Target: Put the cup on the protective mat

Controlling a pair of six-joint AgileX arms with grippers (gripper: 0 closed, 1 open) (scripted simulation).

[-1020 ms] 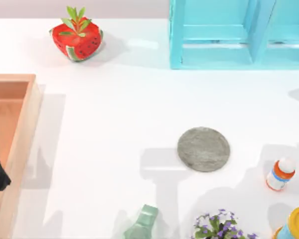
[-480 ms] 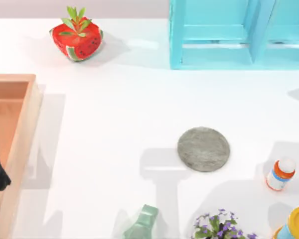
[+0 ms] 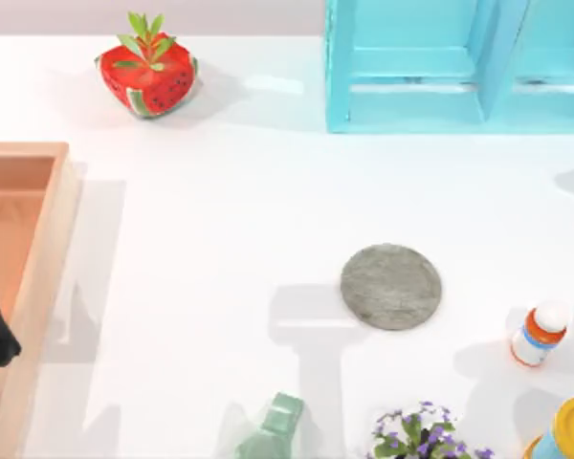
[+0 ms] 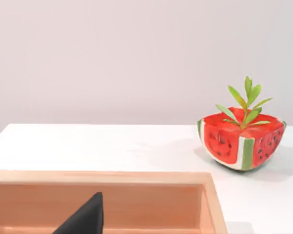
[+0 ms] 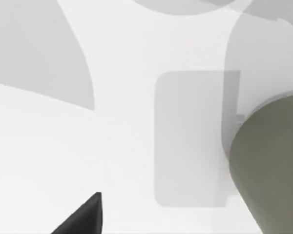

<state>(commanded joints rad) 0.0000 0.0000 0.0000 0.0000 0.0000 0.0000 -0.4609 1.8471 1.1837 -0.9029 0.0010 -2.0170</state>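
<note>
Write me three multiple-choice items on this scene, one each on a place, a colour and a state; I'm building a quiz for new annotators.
1. Where does the protective mat lie on the table in the top view?
A. right of centre, in the open
B. inside the wooden tray
C. against the watermelon planter

2. What colour is the shelf unit at the far edge?
A. red
B. turquoise
C. black

3. What is on the protective mat?
A. the cup
B. the small bottle
C. nothing

Answers:
1 A, the grey disc lies on bare white tabletop, apart from the wooden tray and the watermelon planter.
2 B, its frame is light blue-green.
3 C, its whole top is bare; the cup is seen in the right wrist view, the small bottle stands beside the mat.
</note>
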